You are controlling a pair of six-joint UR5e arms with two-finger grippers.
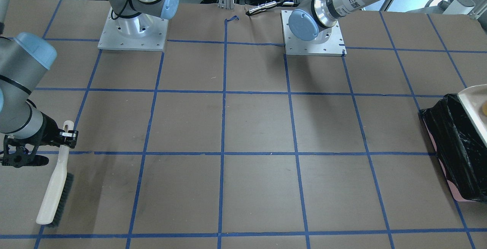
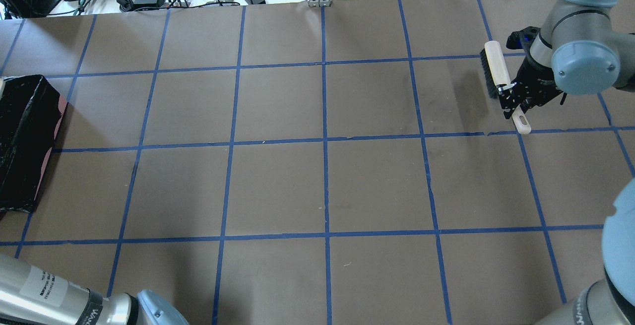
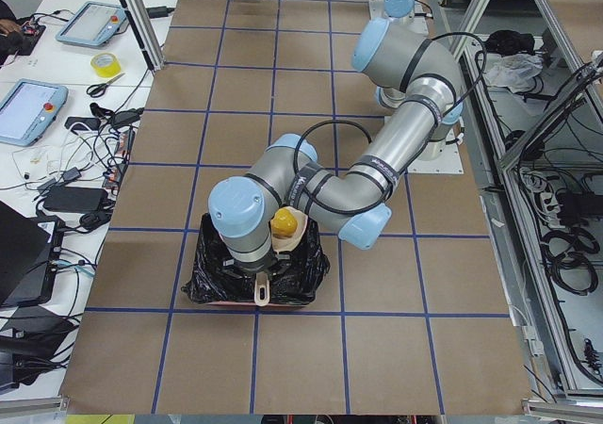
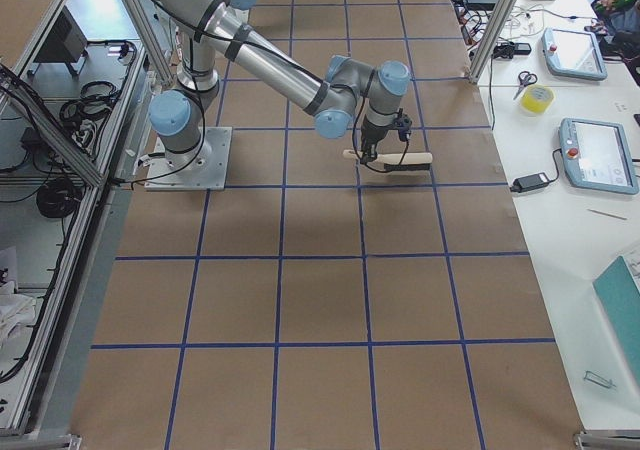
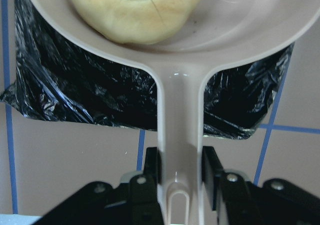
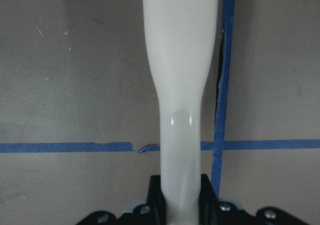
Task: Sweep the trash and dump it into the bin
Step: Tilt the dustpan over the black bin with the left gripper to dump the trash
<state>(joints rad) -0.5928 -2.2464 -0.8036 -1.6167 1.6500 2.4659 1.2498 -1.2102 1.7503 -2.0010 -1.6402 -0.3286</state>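
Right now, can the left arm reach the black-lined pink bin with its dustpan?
Probably yes: the left tool grips the beige plastic dustpan directly over the black-lined pink bin, with nothing visible between.

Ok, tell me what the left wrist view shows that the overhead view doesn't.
Only the left wrist view: the left gripper shut on the dustpan by its handle, with the trash, a golden-brown lump and a yellow piece, in the pan. Only the overhead view: the right gripper holding the brush at the view's right. Both: the black-lined bin and the blue-taped table.
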